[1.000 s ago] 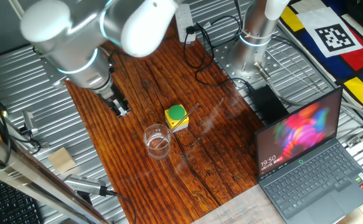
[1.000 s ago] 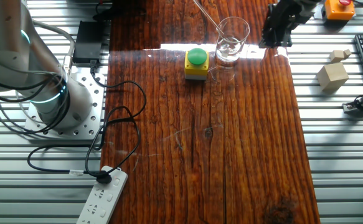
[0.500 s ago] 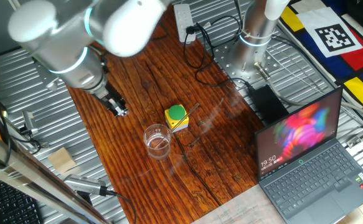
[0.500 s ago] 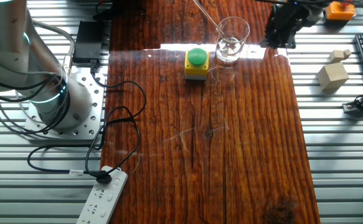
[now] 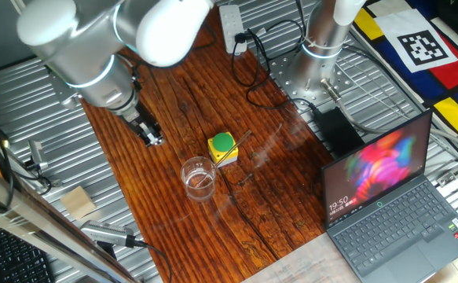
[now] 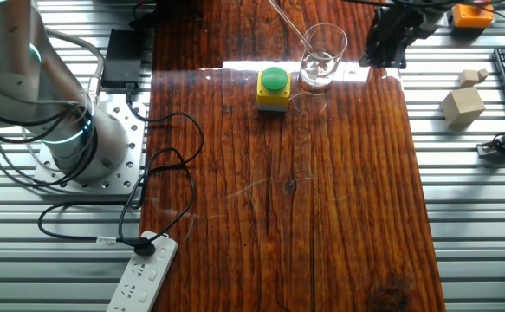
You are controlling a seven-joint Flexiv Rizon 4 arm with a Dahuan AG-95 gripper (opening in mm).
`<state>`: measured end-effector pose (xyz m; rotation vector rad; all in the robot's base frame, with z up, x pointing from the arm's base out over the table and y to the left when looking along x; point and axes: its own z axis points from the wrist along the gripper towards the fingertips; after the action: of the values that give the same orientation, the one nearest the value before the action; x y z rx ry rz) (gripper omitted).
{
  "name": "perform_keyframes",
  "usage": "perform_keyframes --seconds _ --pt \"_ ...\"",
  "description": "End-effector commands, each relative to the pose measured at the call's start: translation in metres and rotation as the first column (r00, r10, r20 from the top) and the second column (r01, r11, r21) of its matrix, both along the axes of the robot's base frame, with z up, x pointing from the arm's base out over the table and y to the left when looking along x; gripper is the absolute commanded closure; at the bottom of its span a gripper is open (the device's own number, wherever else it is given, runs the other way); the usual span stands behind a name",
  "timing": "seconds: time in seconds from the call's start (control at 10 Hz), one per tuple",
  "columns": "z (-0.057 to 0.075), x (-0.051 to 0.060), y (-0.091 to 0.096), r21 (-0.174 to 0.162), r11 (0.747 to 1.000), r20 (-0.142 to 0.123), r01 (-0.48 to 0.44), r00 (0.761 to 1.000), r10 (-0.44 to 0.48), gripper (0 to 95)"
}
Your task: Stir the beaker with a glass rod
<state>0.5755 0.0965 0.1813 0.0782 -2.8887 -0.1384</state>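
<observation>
On the table (image 5: pixel 181 86), the beaker (image 5: pixel 198 178) is stood just beside the button box (image 5: pixel 223 148), with the rod (image 6: pixel 291 22) leaned inside it. Gripper (image 5: pixel 153 139) is held apart from the beaker; whether its fingers are together cannot be told.

Robotics lab bench. Gripper (image 5: pixel 152 138) is mounted on an arm bolted to a perforated metal plate (image 5: pixel 303 75), well apart across the wooden board (image 6: pixel 321 217). Slotted aluminium table (image 6: pixel 477 243) is seen all round it. Open laptop (image 5: pixel 393 200) sits far across the board, fiducial marker sheet (image 5: pixel 423 47) beyond that. Power strip (image 6: pixel 144 273) and loose cable (image 6: pixel 161 186) are laid at the base end.
</observation>
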Motion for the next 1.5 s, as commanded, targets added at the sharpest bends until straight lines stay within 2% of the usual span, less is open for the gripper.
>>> perform_keyframes --seconds 0.1,0.4,0.8,0.9,1.0,1.3,1.5 --pt "0.001 0.003 0.001 0.005 1.000 -0.008 0.004 1.000 -0.004 95.0" --pt "0.001 0.003 0.001 0.000 1.000 -0.008 0.017 1.000 -0.017 95.0" --pt "0.010 -0.014 0.033 -0.026 0.998 -0.006 0.058 0.998 -0.058 95.0" --pt "0.014 -0.023 0.042 -0.025 0.998 -0.008 0.057 0.998 -0.057 95.0" --pt "0.014 -0.030 0.051 -0.034 0.997 -0.011 0.071 0.997 -0.071 76.0" --pt "-0.001 -0.047 0.079 -0.083 0.992 -0.012 0.097 0.995 -0.098 76.0" --pt "-0.005 -0.055 0.090 -0.090 0.989 -0.012 0.114 0.993 -0.116 76.0"
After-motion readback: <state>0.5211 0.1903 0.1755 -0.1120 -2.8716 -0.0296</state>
